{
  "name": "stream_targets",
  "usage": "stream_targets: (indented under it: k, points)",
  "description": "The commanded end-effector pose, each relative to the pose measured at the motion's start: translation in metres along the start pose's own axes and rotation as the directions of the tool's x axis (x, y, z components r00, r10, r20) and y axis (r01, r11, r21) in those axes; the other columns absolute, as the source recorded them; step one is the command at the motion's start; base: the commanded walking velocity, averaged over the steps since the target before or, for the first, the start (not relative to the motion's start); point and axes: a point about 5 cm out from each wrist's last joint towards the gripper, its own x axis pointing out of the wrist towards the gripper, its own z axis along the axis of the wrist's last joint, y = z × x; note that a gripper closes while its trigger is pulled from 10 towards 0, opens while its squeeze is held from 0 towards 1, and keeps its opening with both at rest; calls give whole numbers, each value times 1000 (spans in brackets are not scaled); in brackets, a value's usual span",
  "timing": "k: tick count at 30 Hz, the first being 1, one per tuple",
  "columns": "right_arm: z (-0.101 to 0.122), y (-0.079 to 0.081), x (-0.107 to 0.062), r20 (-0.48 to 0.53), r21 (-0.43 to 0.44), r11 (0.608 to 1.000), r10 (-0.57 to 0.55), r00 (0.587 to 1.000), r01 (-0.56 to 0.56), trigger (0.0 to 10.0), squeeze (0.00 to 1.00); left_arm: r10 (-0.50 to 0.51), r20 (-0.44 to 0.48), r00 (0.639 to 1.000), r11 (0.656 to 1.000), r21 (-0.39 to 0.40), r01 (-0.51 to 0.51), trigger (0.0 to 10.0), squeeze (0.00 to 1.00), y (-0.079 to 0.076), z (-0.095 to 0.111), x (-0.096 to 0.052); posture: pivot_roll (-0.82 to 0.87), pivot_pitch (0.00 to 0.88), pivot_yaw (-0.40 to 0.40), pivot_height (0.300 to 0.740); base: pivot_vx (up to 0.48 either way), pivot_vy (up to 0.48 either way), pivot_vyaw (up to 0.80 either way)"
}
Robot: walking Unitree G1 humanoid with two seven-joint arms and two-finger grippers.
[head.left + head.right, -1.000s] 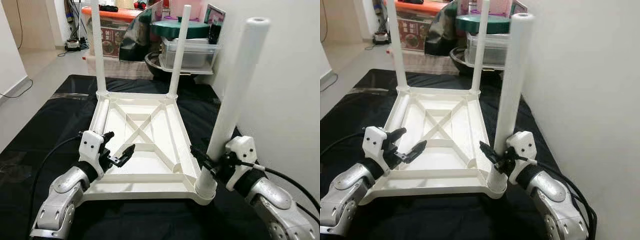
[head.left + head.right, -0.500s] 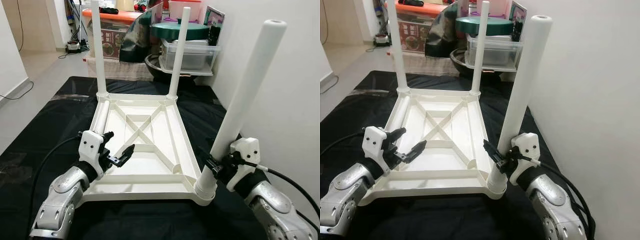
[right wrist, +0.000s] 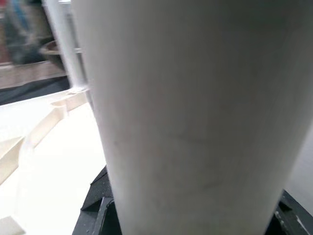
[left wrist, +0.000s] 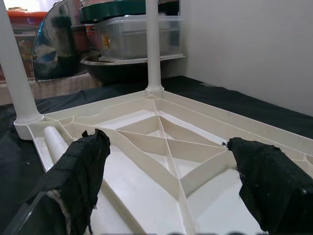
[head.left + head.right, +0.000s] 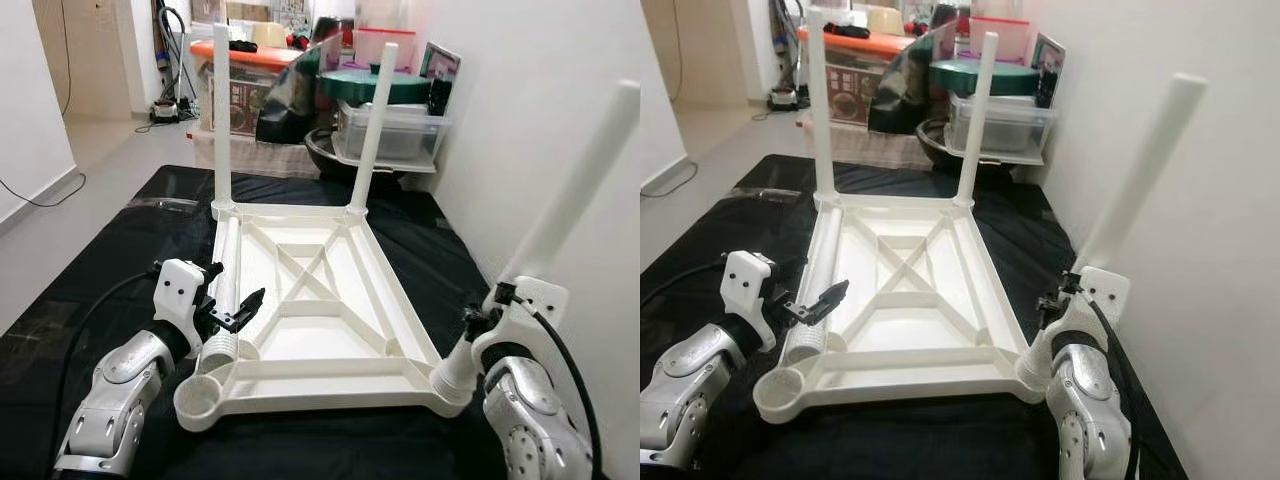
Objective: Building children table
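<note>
The tabletop (image 5: pixel 320 340) lies upside down on the black mat (image 5: pixel 120 240). Since a second ago, the near-right leg (image 5: pixel 560 215) has tilted further outward from the tabletop; it is judged not yet seated square. The right gripper (image 5: pixel 478 322) grips its base. The left gripper (image 5: pixel 232 300) hovers open above the loose leg (image 5: pixel 228 280), beside the empty near-left socket (image 5: pixel 200 400).

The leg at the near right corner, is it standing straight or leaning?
Leaning: the leg slants toward the wall while both far legs stand upright.
</note>
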Motion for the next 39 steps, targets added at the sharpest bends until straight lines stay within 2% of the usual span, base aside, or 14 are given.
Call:
stream_targets:
  k: [1,8,9,16,18,23,26,27,28,29,31,34,35,39]
  points:
    - [-33,-13,0,-211,-2,996,-92,973,94,10000,0,1,-21,1000,1000,5,-1,10000,0,2,-3,0,62,0,-95,740,0,0,0]
    - [-31,-7,-1,-229,2,994,-104,968,107,10000,0,0,-24,1000,1000,7,0,10000,0,2,-3,0,62,0,-94,740,0,0,0]
    - [-25,2,-2,-199,59,998,-18,980,30,10000,1000,-2,-27,1000,1000,8,2,10000,0,2,-4,0,65,0,-94,740,0,0,0]
    - [12,27,-4,-2,161,952,265,964,-261,10000,1000,-5,-27,1000,1000,6,5,10000,0,1,-5,0,54,0,-90,740,0,0,0]
    - [29,39,-9,91,168,884,427,900,-437,10000,1000,-7,-27,1000,1000,4,7,10000,0,0,-5,0,51,0,-90,740,0,0,0]
    - [38,43,-13,137,121,822,542,829,-557,10000,1000,-9,-25,1000,1000,3,9,10000,0,0,-5,0,51,0,-90,740,0,0,0]
    - [46,28,1,98,-38,715,698,709,-698,10000,1000,-11,-19,1000,1000,-2,11,10000,0,-2,-5,2,48,0,-95,740,0,0,0]
    - [48,23,5,81,-86,669,743,664,-738,10000,765,-11,-18,1000,1000,-3,11,10000,0,-2,-5,2,50,0,-97,740,0,0,0]
    - [49,21,7,53,-112,631,775,630,-767,10000,0,-12,-17,1000,1000,-4,12,10000,0,-2,-5,2,50,0,-97,740,0,0,0]
    - [49,21,7,53,-112,631,775,630,-767,10000,0,-12,-17,1000,1000,-4,12,10000,0,-2,-5,2,50,0,-97,740,0,0,0]
    - [49,16,11,2,-136,552,831,557,-823,10000,0,-14,-16,1000,1000,-6,14,10000,0,-3,-5,3,50,0,-97,740,0,0,0]
    - [47,15,12,-33,-129,514,852,522,-848,10000,0,-15,-15,1000,1000,-6,15,10000,0,-3,-4,3,57,0,-103,740,0,0,0]
    - [42,14,12,-86,-124,455,880,466,-882,10000,0,-15,-14,1000,1000,-7,15,10000,0,-3,-4,3,63,0,-106,740,0,0,0]
    - [32,13,15,-154,-118,400,897,415,-909,10000,0,-14,-12,1000,1000,-7,14,10000,0,-4,-4,3,68,0,-113,740,0,0,0]
